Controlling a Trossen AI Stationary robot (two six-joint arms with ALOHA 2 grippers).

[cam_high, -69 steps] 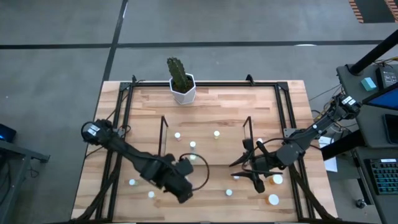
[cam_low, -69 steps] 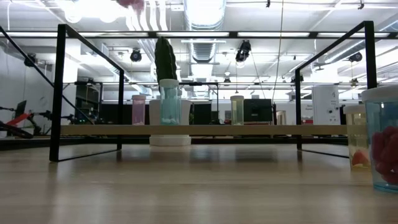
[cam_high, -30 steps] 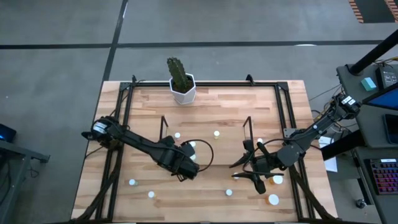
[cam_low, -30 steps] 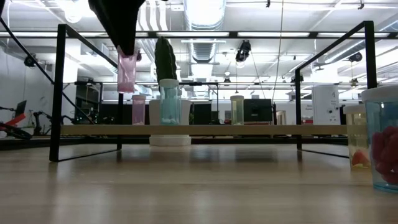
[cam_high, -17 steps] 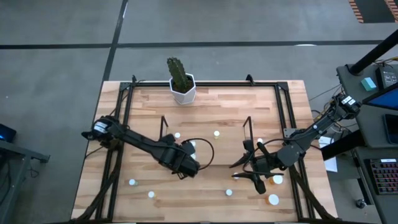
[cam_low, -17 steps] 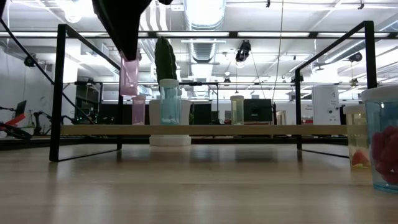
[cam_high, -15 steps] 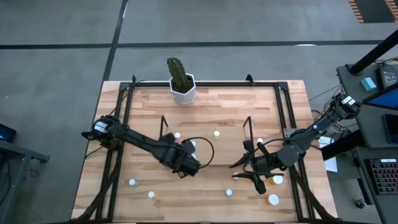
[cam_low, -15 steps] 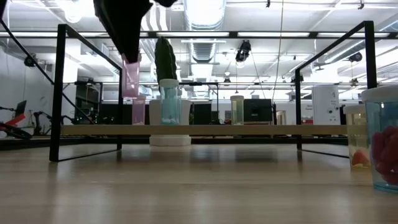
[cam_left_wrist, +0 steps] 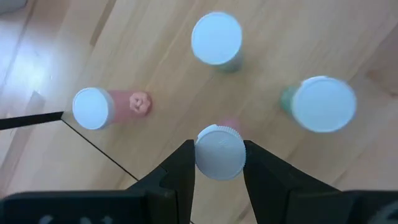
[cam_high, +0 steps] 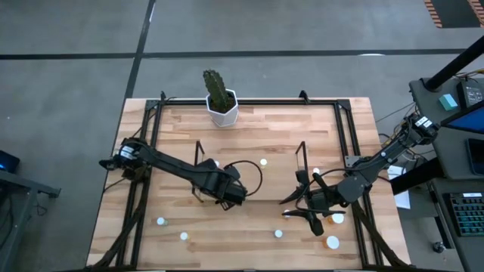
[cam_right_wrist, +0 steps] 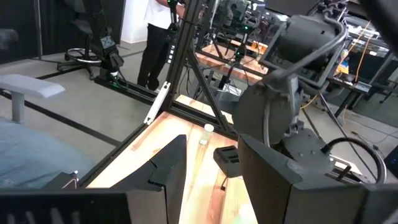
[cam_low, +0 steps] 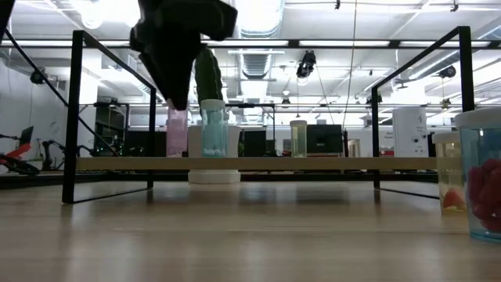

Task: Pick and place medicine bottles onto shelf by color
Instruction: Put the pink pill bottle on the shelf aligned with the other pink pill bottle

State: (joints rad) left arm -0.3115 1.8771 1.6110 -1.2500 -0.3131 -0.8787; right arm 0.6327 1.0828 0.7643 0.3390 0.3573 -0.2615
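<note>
- The shelf (cam_high: 276, 175) is the biggest thing here, and we are seeing just one. It is sitting right under the left gripper (cam_left_wrist: 219, 163).
- We are seeing two grippers. The left gripper is squeezing the white cap of a pink bottle (cam_left_wrist: 219, 149), one finger on each side, and the bottle is hanging straight down from it, low over the shelf. The right gripper (cam_high: 306, 205) is waiting off to the side with its fingers apart and nothing between them.
- We are counting two big bottles (cam_low: 479, 172). They are standing on the table near the right gripper, well apart from the left one.
- We are counting three little bottles standing on the shelf around the left gripper: a pink one (cam_left_wrist: 93, 107) to one side, a greenish one (cam_left_wrist: 320, 104) to the other side, and a bluish one (cam_left_wrist: 216, 38) out ahead of the fingers.
- From above we are also counting five little white caps out on the table, well apart from the left gripper. We cannot tell their colours.
- We are guessing the pink bottle is light, hard and smooth, so it could slip or tip over easily. The round cap looks like the best place to hold it, and we think it needs setting down gently, near the other pink one and not bumping it.
</note>
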